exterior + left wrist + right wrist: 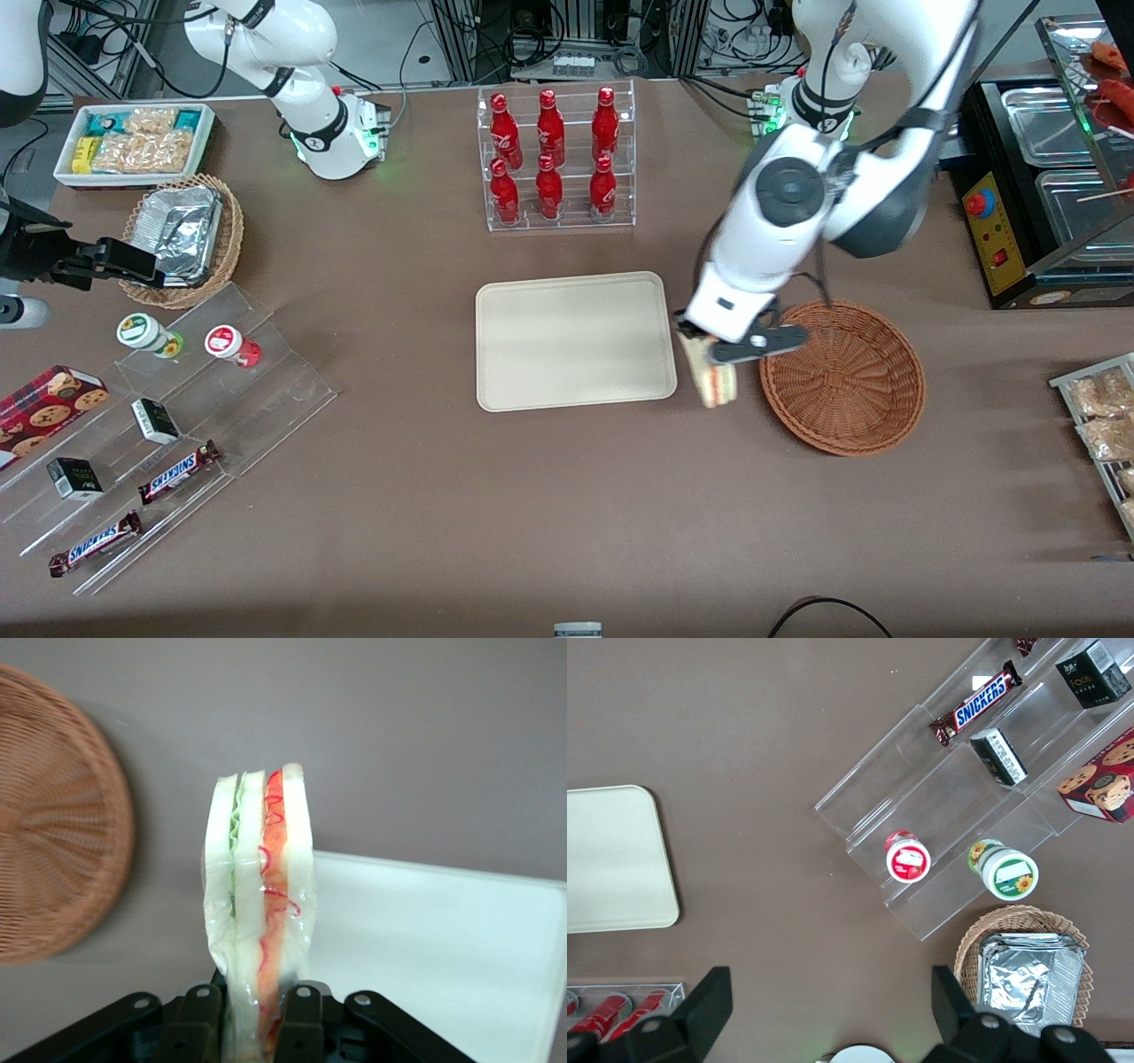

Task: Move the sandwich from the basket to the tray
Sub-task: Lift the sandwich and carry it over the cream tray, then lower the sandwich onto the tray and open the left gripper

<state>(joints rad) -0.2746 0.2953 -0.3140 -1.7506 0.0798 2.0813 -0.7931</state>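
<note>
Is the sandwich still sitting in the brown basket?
No, the gripper holds the sandwich in the air between the basket and the tray.

"SNICKERS" is read on two candy bars point(180, 470) point(96, 542) in the clear rack point(266, 390) near the counter's front corner.

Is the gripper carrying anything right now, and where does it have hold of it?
Yes: the gripper is shut on the sandwich, pinching one end across its bread faces, between basket and tray.

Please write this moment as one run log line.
gripper: shut on sandwich | sandwich: lifted, between basket and tray | tray: bare
</note>
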